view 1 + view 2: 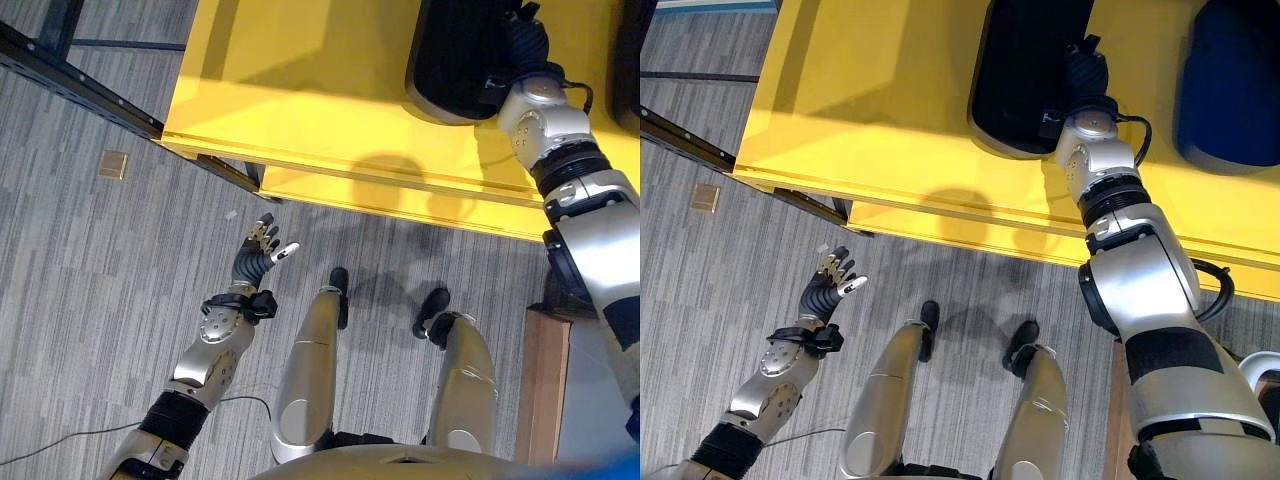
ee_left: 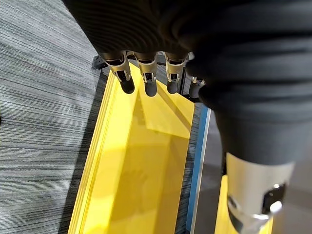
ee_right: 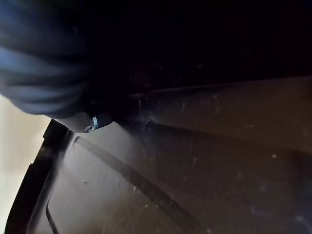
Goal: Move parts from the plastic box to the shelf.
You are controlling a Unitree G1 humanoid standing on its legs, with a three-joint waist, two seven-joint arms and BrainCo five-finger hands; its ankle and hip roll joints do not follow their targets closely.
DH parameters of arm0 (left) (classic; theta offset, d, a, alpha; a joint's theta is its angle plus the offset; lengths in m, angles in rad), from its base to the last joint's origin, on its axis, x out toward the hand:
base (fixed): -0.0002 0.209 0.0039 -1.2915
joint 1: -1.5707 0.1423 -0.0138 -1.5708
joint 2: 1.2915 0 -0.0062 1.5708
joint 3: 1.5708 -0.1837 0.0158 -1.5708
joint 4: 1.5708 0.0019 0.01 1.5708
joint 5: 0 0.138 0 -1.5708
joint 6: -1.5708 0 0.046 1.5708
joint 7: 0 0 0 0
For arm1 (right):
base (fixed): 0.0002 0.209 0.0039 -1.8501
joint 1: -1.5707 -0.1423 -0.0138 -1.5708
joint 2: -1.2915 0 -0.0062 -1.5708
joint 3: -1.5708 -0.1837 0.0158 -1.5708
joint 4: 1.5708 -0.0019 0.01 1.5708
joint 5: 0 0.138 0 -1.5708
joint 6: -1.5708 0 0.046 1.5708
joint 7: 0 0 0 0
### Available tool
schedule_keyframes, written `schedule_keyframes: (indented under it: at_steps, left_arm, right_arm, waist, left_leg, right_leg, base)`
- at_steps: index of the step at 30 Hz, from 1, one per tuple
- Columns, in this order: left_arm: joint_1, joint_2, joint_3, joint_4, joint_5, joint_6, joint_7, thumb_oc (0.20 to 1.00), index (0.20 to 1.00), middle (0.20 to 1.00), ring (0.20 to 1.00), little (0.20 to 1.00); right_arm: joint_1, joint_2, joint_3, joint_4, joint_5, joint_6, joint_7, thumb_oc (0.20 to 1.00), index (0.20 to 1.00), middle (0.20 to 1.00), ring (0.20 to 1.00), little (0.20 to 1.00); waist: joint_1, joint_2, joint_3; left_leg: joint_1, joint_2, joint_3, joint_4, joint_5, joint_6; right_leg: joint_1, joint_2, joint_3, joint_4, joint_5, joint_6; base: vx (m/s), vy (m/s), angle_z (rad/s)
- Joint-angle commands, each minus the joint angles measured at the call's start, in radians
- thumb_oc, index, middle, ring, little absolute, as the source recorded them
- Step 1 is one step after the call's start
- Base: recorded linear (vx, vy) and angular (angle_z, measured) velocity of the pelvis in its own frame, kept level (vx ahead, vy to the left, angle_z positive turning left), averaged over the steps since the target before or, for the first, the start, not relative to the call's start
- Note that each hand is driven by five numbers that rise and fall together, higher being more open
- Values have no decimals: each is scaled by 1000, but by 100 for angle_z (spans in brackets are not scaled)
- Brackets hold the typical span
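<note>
My right hand (image 1: 1085, 70) is at the right side of the black box (image 1: 1025, 75) on the yellow table (image 1: 870, 110), wrist cover at the rim and fingers mostly hidden, so I cannot tell whether they are closed on anything. The right wrist view shows only the box's dark inner wall and moulded floor; I can't make out a part there, so where the parts lie I can't say. The wall looks smooth, scuffed hard plastic, so I'd expect small rigid parts that slide against it; I'd pinch one across its middle rather than scoop along the slick floor. A blue bin (image 1: 1230, 85) sits just beside the box, further to my right.

My right arm is stretched forward over the table edge, forearm nearly straight, wrist beside the box. My left hand (image 1: 262, 248) hangs off the table over the grey carpet, fingers loosely spread and holding nothing, idle
</note>
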Motion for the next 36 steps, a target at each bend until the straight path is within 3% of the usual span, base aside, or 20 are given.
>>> schedule_keyframes:
  at_steps: [1, 26, 27, 28, 36]
  left_arm:
    - [-15, 39, -36, -13, -8, -61, 5, 1000, 1000, 1000, 1000, 1000]
    - [-13, 39, -39, -7, -7, -67, 3, 1000, 1000, 1000, 1000, 1000]
    - [-17, 39, -39, -6, -5, -66, 3, 1000, 1000, 1000, 1000, 1000]
    - [-17, 39, -39, -6, -5, -66, 3, 1000, 1000, 1000, 1000, 1000]
    - [-15, 42, -35, -6, -7, -71, 1, 1000, 1000, 1000, 1000, 1000]
  right_arm:
    - [-115, -21, 10, 37, 10, -43, 2, 200, 200, 200, 200, 200]
    - [-138, -90, 66, 74, -78, -25, 16, 200, 200, 200, 200, 200]
    - [-138, -87, 69, 69, -76, -28, 18, 887, 887, 887, 887, 887]
    - [-138, -87, 69, 69, -76, -28, 18, 1000, 1000, 1000, 1000, 1000]
    - [-149, -93, 94, 25, -96, -41, 17, 1000, 1000, 1000, 1000, 1000]
  waist:
    - [17, -1, -29]
    - [10, -2, -20]
    - [9, -2, -20]
    - [9, -2, -19]
    - [3, -6, -16]
  left_leg:
    - [23, 63, -54, -52, 15, -74]
    - [42, 69, -49, -64, 22, -81]
    - [45, 70, -49, -65, 22, -82]
    - [45, 70, -49, -65, 22, -82]
    - [51, 71, -49, -66, 23, -83]
  right_leg:
    - [63, -48, 75, -71, -13, 129]
    - [76, -43, 74, -78, -10, 132]
    - [78, -43, 75, -78, -10, 132]
    - [78, -43, 75, -78, -10, 132]
    - [84, -42, 73, -79, -10, 133]
  base:
    - [0, 0, 0]
    - [0, 0, 0]
    - [0, 0, 0]
    - [0, 0, 0]
    - [0, 0, 0]
